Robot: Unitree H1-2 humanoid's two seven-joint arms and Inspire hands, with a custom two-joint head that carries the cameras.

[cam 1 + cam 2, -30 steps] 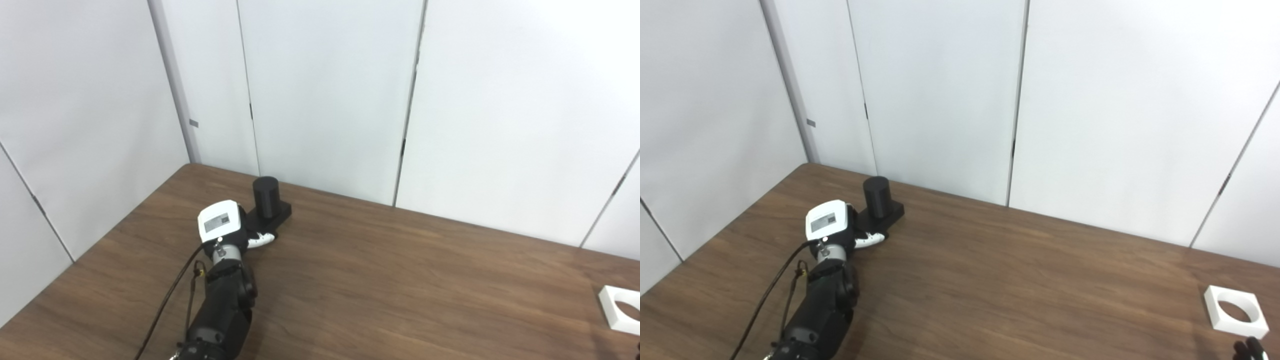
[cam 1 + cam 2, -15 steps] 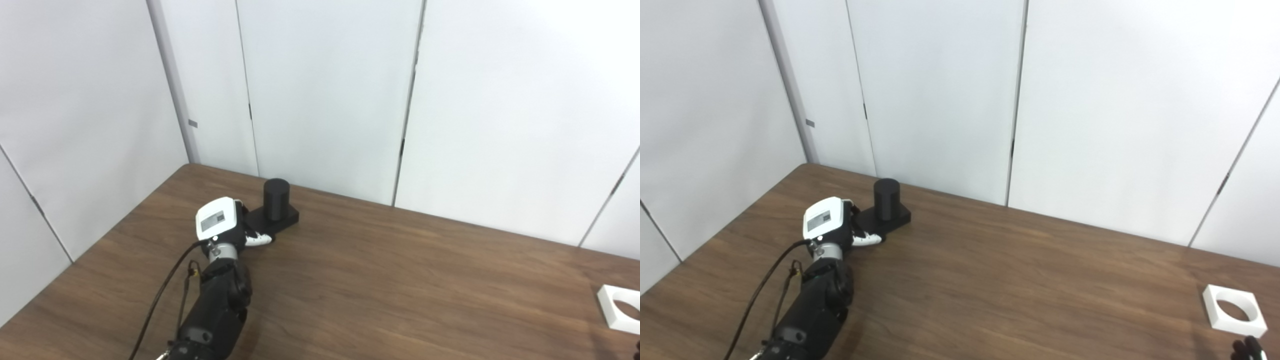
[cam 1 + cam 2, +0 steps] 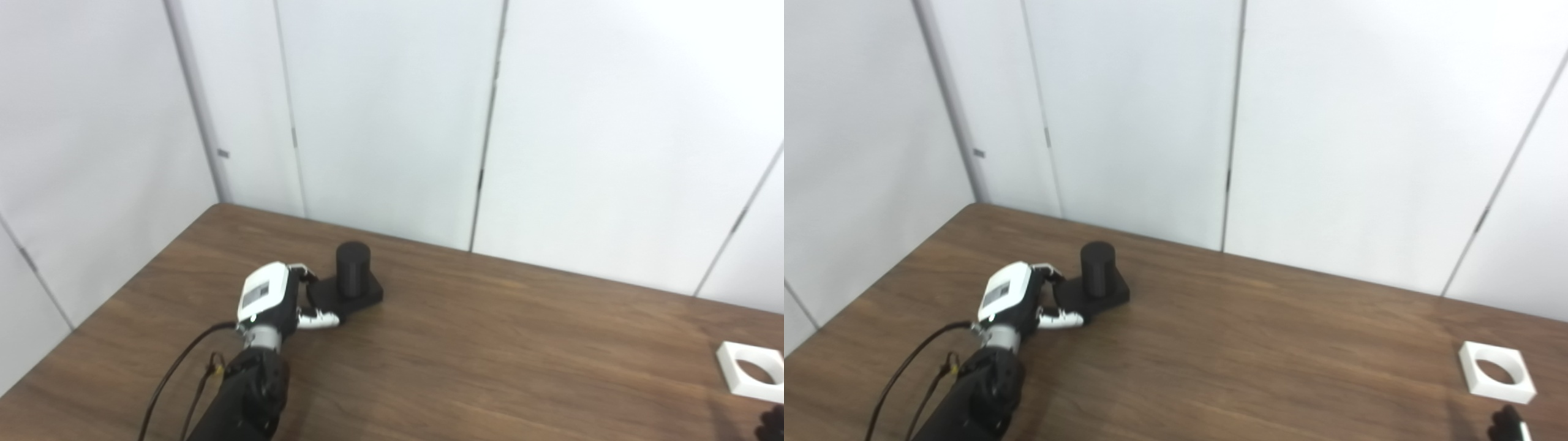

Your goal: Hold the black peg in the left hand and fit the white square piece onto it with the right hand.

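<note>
The black peg (image 3: 353,262) is a short upright cylinder on a flat black base (image 3: 370,292), standing on the wooden table (image 3: 490,343) at the back left. My left hand (image 3: 272,299) is closed on the base's left edge, fingers over the top and thumb along the near side. The white square piece (image 3: 750,380) with a round hole lies flat on the right part of the table. My right hand (image 3: 1507,425) shows only as dark fingertips at the bottom right corner, just in front of the white piece; its state is hidden.
White wall panels (image 3: 392,122) stand close behind the table's back and left edges. A black cable (image 3: 177,373) hangs along my left forearm.
My left hand has carried the black peg to the right and a little toward me, away from the back left corner. The camera has also shifted. The white piece lies as before.
</note>
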